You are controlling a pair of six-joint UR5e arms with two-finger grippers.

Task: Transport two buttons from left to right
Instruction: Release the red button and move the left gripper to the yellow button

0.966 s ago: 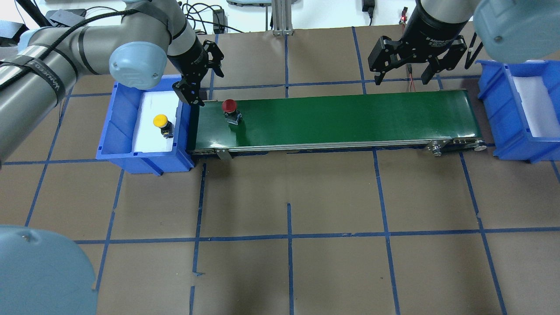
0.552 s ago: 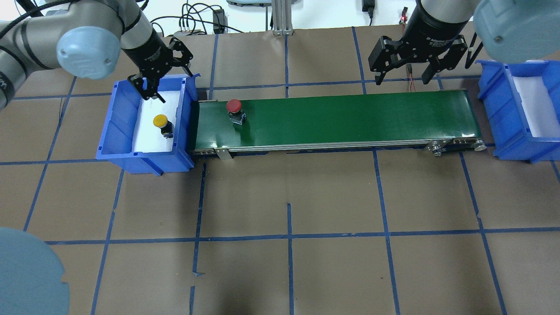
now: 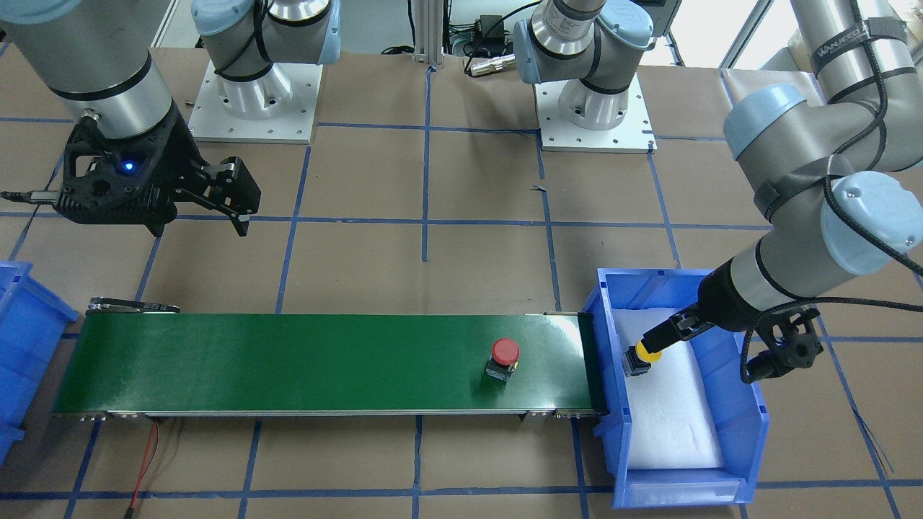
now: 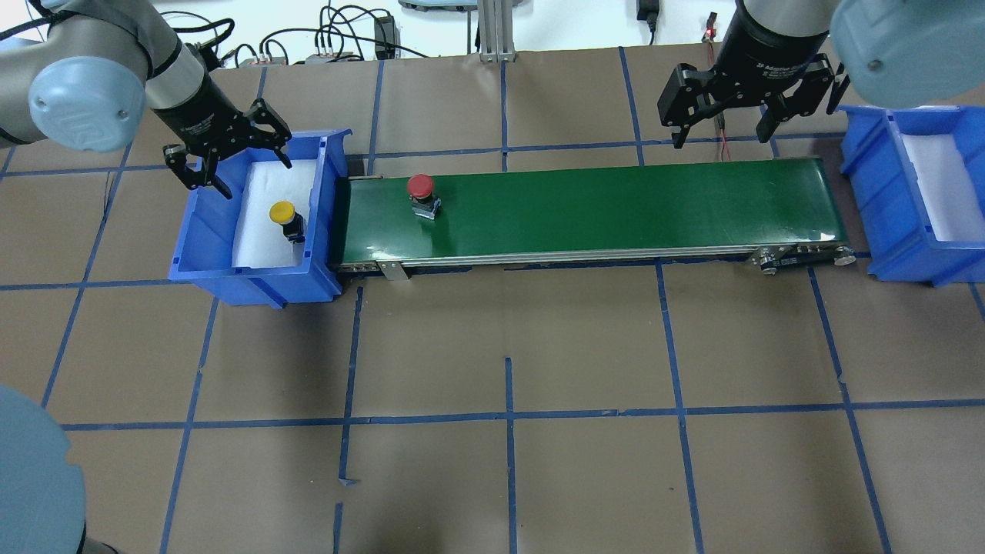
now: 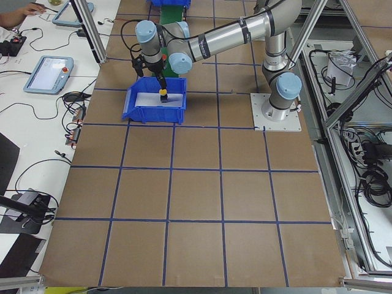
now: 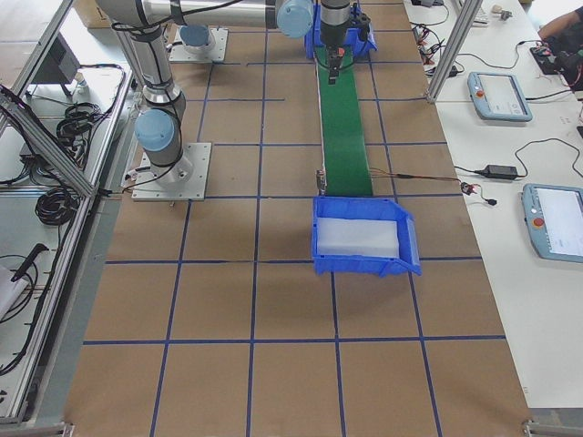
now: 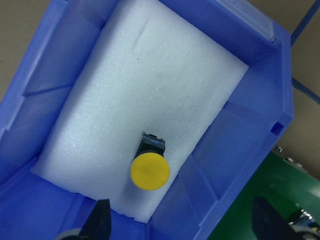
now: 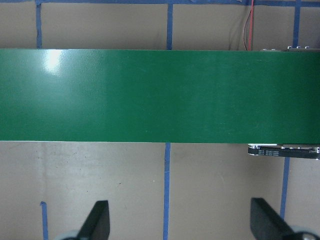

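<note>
Left gripper gaped empty over the bin; yellow button (rigid, light) seemed best pinched below its cap.

The near left arm stretches from its base plate across the brown, blue-taped table to a blue bin lined with white foam; the left gripper hangs just over the yellow button inside. Tablets lie on the white bench alongside
</note>
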